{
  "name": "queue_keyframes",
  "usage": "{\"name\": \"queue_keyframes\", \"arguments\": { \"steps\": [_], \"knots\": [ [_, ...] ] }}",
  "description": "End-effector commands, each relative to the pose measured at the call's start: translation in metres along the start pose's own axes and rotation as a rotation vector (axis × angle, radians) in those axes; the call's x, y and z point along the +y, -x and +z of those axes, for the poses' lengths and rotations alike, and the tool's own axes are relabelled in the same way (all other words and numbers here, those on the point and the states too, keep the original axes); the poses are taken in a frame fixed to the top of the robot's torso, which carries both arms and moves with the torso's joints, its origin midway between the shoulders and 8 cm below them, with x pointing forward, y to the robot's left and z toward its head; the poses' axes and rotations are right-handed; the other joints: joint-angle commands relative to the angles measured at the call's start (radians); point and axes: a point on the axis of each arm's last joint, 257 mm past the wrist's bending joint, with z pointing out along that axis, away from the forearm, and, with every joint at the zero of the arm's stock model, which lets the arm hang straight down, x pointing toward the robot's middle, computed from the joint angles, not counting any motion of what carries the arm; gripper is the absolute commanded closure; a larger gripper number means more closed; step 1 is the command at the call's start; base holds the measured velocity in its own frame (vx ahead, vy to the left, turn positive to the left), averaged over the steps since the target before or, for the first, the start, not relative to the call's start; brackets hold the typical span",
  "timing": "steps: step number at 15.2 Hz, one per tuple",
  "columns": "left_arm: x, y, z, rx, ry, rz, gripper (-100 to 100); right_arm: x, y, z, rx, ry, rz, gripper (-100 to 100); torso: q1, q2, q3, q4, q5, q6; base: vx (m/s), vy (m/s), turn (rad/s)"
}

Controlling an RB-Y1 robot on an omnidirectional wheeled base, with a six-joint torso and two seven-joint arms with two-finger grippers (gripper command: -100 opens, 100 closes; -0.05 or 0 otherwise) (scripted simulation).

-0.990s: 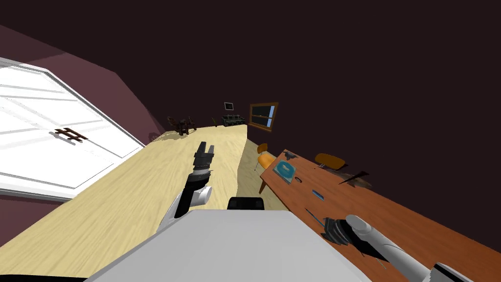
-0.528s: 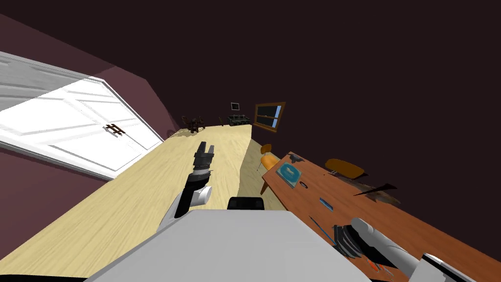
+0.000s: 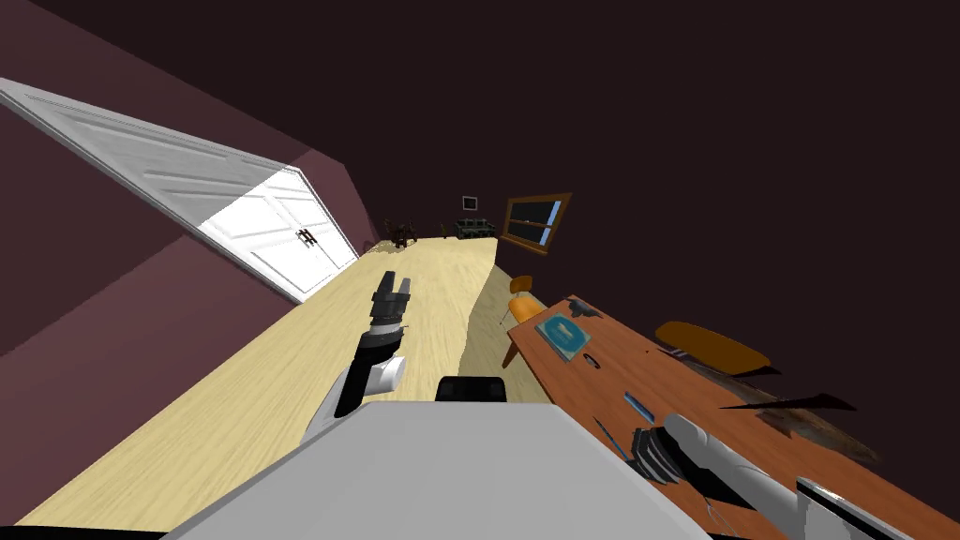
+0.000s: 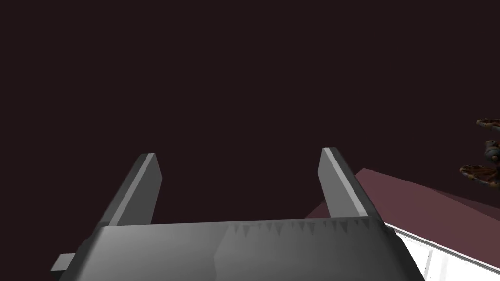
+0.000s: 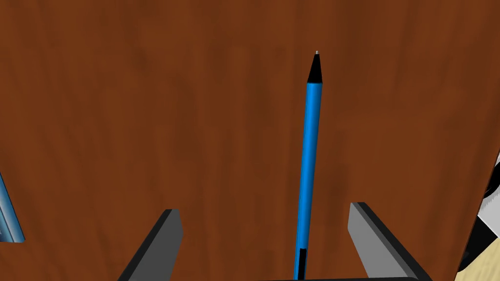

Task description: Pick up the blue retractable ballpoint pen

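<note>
Blue pen (image 3: 606, 434) lies on the brown wood surface (image 3: 712, 398) near its edge, just beside the right tool (image 3: 635, 448). The left tool (image 3: 392, 286) hangs well apart, over the pale floor (image 3: 234, 403). In the left wrist view, its fingers (image 4: 141, 188) stand spread, holding nothing. In the right wrist view, the pen lies between spread fingers (image 5: 364, 229), untouched, with its black tip pointing away.

The left arm (image 3: 368, 349) has a black forearm with a white cylindrical joint. The left gripper (image 4: 239, 161) carries two thin grey blade fingers (image 4: 141, 190) on a dark box with a saw-toothed edge. The right arm (image 3: 741, 473) is a light grey tube behind a black ribbed wrist. The right gripper (image 5: 265, 210) has matching grey blades.
</note>
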Motion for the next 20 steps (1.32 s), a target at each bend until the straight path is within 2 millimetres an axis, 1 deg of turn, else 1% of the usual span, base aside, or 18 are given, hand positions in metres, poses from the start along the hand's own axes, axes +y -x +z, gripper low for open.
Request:
{"name": "queue_keyframes", "arguments": {
  "steps": [1, 2, 3, 4, 5, 6, 8, 14, 15, 17, 18, 19, 20],
  "knots": [
    [0.000, 0.000, 0.000, 0.000, 0.000, 0.000, 0, 0.004, -0.001, 0.002, 0.007, 0.005, 0.034, -100, 0.000, 0.000, 0.000, 0.000, 0.000, 0.000, -0.097, 0.015, 0.145],
    [0.000, 0.000, 0.000, 0.000, 0.000, 0.000, 0, 0.003, 0.005, 0.003, -0.006, 0.000, 0.057, -100, 0.001, -0.001, -0.001, -0.001, 0.000, 0.002, -0.124, 0.012, 0.261],
    [0.000, 0.000, 0.000, 0.000, 0.000, 0.000, 0, 0.007, 0.000, 0.004, 0.008, 0.008, 0.069, -100, 0.001, -0.002, -0.001, -0.001, 0.000, 0.000, -0.100, 0.044, 0.290],
    [0.000, 0.000, 0.000, 0.000, 0.000, 0.000, 0, 0.007, 0.000, 0.004, 0.008, 0.008, 0.077, -100, 0.003, -0.003, -0.002, -0.001, 0.001, 0.001, -0.049, 0.019, 0.047],
    [0.000, 0.000, 0.000, 0.000, 0.000, 0.000, 0, 0.009, 0.005, 0.005, -0.002, 0.006, 0.104, -100, 0.002, -0.005, -0.003, -0.001, 0.001, 0.002, -0.057, 0.046, 0.160],
    [0.000, 0.000, 0.000, 0.000, 0.000, 0.000, 0, 0.012, 0.001, 0.007, 0.009, 0.012, 0.116, -100, 0.003, -0.006, -0.003, -0.001, 0.001, 0.001, -0.077, 0.075, 0.253],
    [0.000, 0.000, 0.000, 0.000, 0.000, 0.000, 0, 0.012, 0.001, 0.007, 0.009, 0.012, 0.123, -100, 0.004, -0.006, -0.004, -0.002, 0.001, 0.001, -0.049, 0.035, 0.114],
    [0.000, 0.000, 0.000, 0.000, 0.000, 0.000, 0, 0.012, 0.001, 0.007, 0.009, 0.012, 0.123, -100, -0.001, -0.011, -0.006, -0.003, 0.000, 0.002, 0.001, -0.005, -0.017],
    [0.000, 0.000, 0.000, 0.000, 0.000, 0.000, 0, 0.024, -0.001, 0.018, 0.008, 0.011, 0.131, -100, -0.001, -0.011, -0.006, -0.003, 0.000, 0.002, 0.006, -0.006, -0.021],
    [0.000, 0.000, 0.000, 0.000, 0.000, 0.000, 0, 0.031, -0.002, 0.025, 0.007, 0.011, 0.135, -100, -0.001, -0.011, -0.006, -0.003, 0.000, 0.002, 0.004, -0.004, -0.014],
    [0.000, 0.000, 0.000, 0.000, 0.000, 0.000, 0, 0.034, -0.003, 0.027, 0.007, 0.010, 0.137, -100, -0.001, -0.011, -0.006, -0.003, 0.000, 0.002, 0.000, 0.000, 0.000],
    [0.000, 0.000, 0.000, 0.000, 0.000, 0.000, 0, 0.029, -0.003, 0.023, 0.008, 0.013, 0.133, -100, -0.001, -0.010, -0.006, -0.003, 0.000, 0.002, 0.000, 0.000, 0.000],
    [0.000, 0.000, 0.000, 0.000, 0.000, 0.000, 0, 0.030, -0.004, 0.023, 0.008, 0.012, 0.133, 100, -0.001, -0.010, -0.006, -0.003, 0.000, 0.002, 0.000, 0.000, 0.000]
  ]
}}
